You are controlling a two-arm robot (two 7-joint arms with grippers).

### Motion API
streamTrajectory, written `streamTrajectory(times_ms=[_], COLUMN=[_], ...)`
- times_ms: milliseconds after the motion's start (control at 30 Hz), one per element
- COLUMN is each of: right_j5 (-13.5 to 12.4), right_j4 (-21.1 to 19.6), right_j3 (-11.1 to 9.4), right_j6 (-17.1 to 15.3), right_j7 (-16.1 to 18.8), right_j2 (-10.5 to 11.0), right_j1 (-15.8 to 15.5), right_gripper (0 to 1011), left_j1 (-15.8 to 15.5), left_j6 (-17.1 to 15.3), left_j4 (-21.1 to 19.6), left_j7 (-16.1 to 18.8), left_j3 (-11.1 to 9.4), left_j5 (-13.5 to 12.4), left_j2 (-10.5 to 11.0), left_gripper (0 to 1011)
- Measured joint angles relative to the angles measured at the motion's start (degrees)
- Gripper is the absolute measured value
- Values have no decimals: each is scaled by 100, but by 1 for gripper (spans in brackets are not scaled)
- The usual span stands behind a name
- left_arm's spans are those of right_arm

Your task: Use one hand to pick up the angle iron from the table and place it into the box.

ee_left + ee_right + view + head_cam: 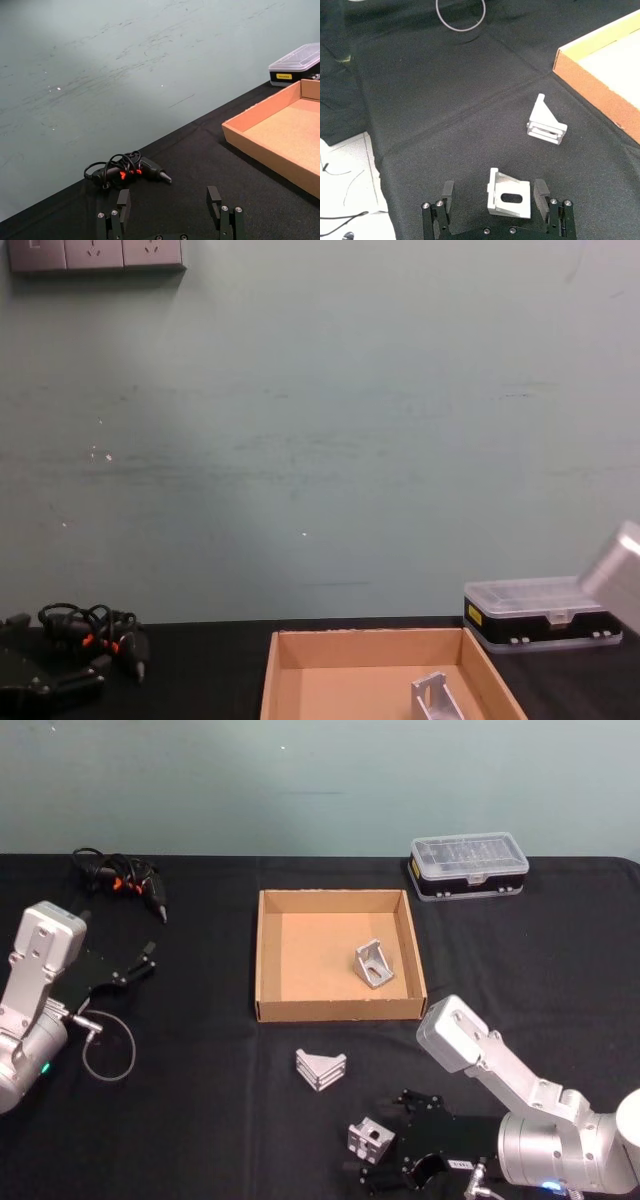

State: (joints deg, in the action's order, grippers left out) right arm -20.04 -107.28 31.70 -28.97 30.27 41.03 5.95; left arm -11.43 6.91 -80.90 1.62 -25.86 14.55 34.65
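Nearest the robot, well in front of the box's [340, 1011] front wall and slightly right of its middle, the right gripper [388, 1146] is held low over the table [200, 1120]. Its jaws are spread wide and nothing is gripped. The nearest angle iron [510, 200] is seen standing on the table between the two fingers [447, 192]. A clear gap is left on one side, while the other finger is just beside the metal; whether it touches cannot be told. A second angle iron [320, 1069] lies on the table between that gripper and the box, near the front wall and apart from both. A thin cable loop hangs from the left arm well to the left of the box's front corner. The left gripper [169, 205] is held off to the left of the box, well apart from it, with its jaws wide open and nothing between them. Inside the box, a third angle iron [373, 965] rests on the cardboard floor towards the right wall. Beyond the box's far left corner, a black tool with a coiled cable [127, 170] lies near the table's back edge. Beyond the far right corner, a black case with a clear lid [468, 867] is set against the green wall [320, 440].
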Motion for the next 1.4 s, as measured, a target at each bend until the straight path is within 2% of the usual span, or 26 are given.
streamTrajectory(times_ms=[467, 500, 600, 667, 700, 833, 1067, 1133, 1167, 1200, 1400], right_j5=[114, 120, 136, 150, 158, 168, 200, 211, 211, 221, 245], right_j4=[112, 117, 127, 131, 132, 132, 130, 130, 130, 135, 155], right_j3=[138, 143, 154, 161, 163, 164, 161, 160, 160, 161, 178], right_j6=[51, 52, 53, 53, 53, 56, 75, 87, 87, 93, 104], right_j7=[-3, -3, -3, 1, 4, 5, 11, 27, 27, 29, 40], right_j2=[-60, -64, -67, -68, -67, -66, -72, -72, -72, -75, -95], right_j1=[67, 67, 70, 74, 75, 68, 49, 49, 49, 48, 40], right_gripper=[994, 954, 916, 862, 802, 734, 466, 405, 405, 343, 166], left_j1=[-1, 0, -1, -1, 0, 0, 0, 0, 0, 0, 0], left_j6=[0, 0, 0, 0, 0, 0, 0, 0, 0, 0, 0], left_j4=[0, 0, 0, 0, 0, 0, 0, 0, 0, 0, 0], left_j7=[0, 0, 0, 0, 0, 0, 0, 0, 0, 0, 0], left_j3=[0, 0, 0, 0, 0, 0, 0, 0, 0, 0, 0], left_j5=[0, -1, 0, 0, 0, 0, -1, 0, -1, 0, 0], left_j2=[0, 0, 0, 0, 0, 0, 0, 0, 0, 0, 0], left_gripper=[1000, 1000, 1000, 1000, 1000, 1000, 1000, 1000, 1000, 1000, 1000])
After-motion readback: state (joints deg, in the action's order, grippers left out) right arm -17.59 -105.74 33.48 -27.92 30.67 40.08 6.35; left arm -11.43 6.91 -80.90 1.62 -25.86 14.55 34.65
